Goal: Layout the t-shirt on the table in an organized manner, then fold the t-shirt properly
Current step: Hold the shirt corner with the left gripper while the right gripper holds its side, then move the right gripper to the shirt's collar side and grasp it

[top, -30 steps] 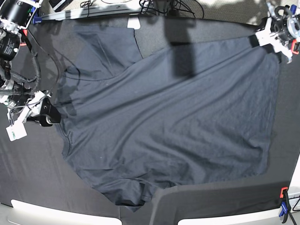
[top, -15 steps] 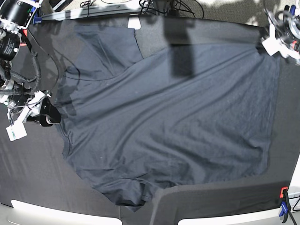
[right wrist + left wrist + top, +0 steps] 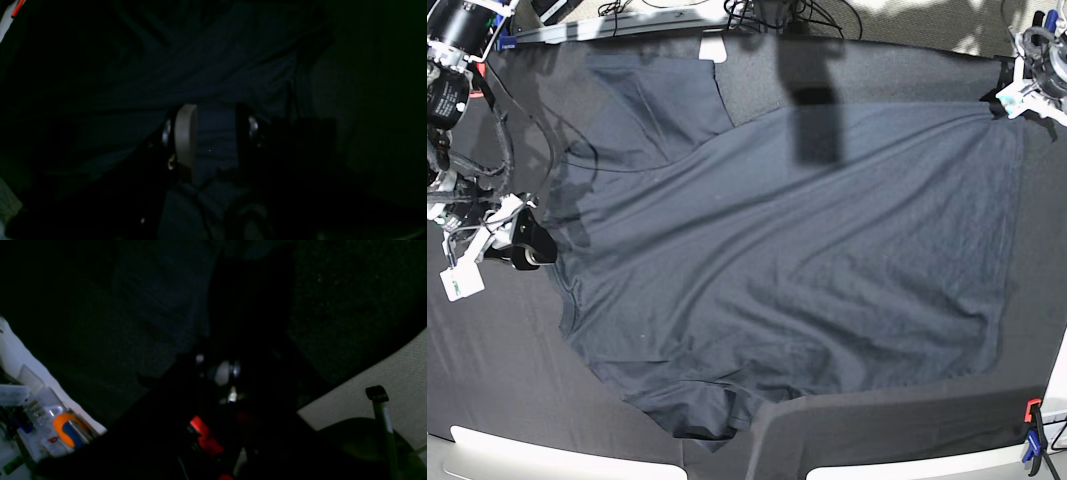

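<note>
T-shirt (image 3: 787, 270), spread nearly flat across the desk (image 3: 507, 400): layout step, folding not begun. Your right pincer (image 3: 210, 133) hovers part open at the collar side; your left pincer (image 3: 1019, 92), clenched, holds nothing visible. Next, smooth the bunched sleeve.

base: evenly lit, hard dark shadow on t-shirt (image 3: 817, 120), edges bowed (fisheye)
wrist views: badly underexposed, grainy, near black

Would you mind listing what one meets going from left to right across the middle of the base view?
Right gripper at the shirt's left edge → dark slate-blue t-shirt spread over the table → bare black table cloth along the right side.
</note>
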